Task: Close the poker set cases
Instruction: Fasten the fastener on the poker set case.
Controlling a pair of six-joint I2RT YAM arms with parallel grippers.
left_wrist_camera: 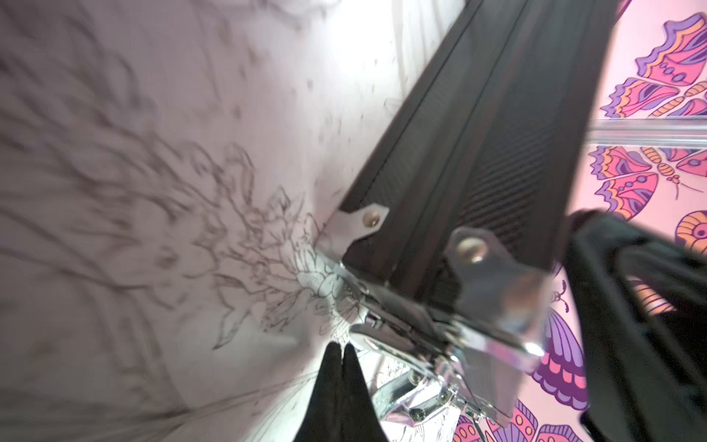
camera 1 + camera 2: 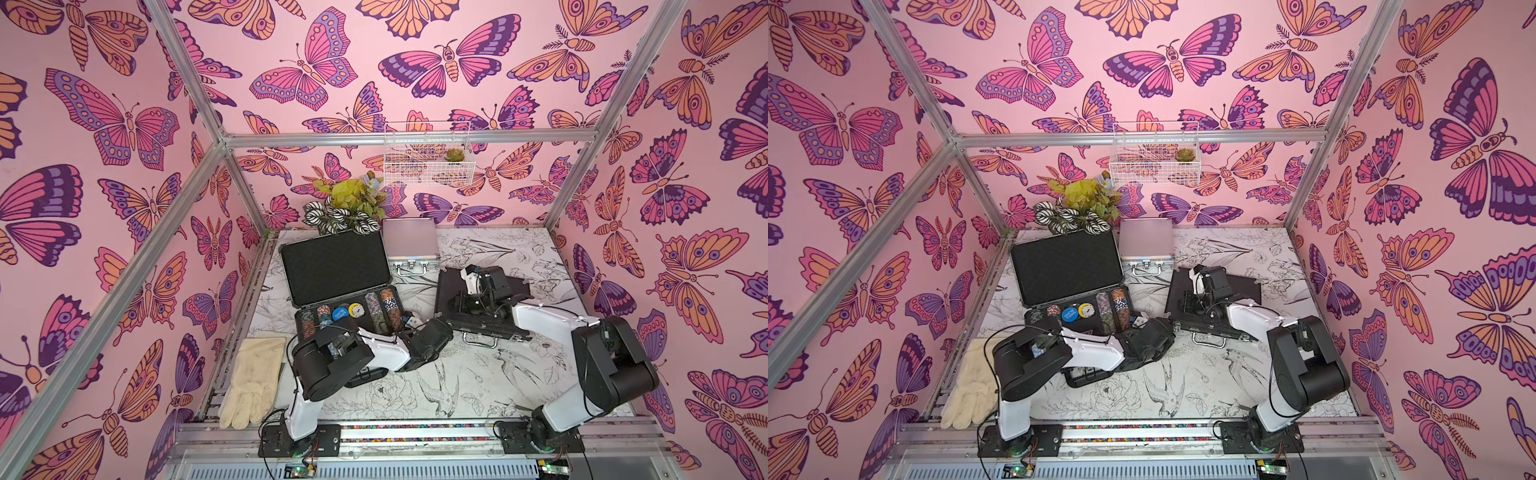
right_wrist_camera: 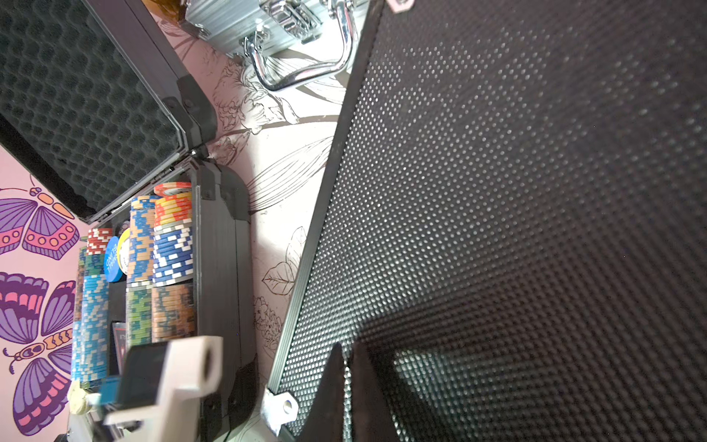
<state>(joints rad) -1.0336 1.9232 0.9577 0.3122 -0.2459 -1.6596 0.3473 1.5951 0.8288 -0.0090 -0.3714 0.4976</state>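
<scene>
The silver case (image 2: 409,239) lay shut at the back of the bench (image 2: 478,374), so that one looked done. The flat black case (image 2: 451,291), right of the middle, had its lid down or nearly so. The right tool (image 3: 347,344), clenched and empty, rested on that lid. The left tool (image 1: 341,346), clenched on nothing, sat just beside its latch (image 1: 382,333). The large black case (image 2: 332,266) at back left stood wide open, chips (image 2: 374,309) showing, not yet closed.
</scene>
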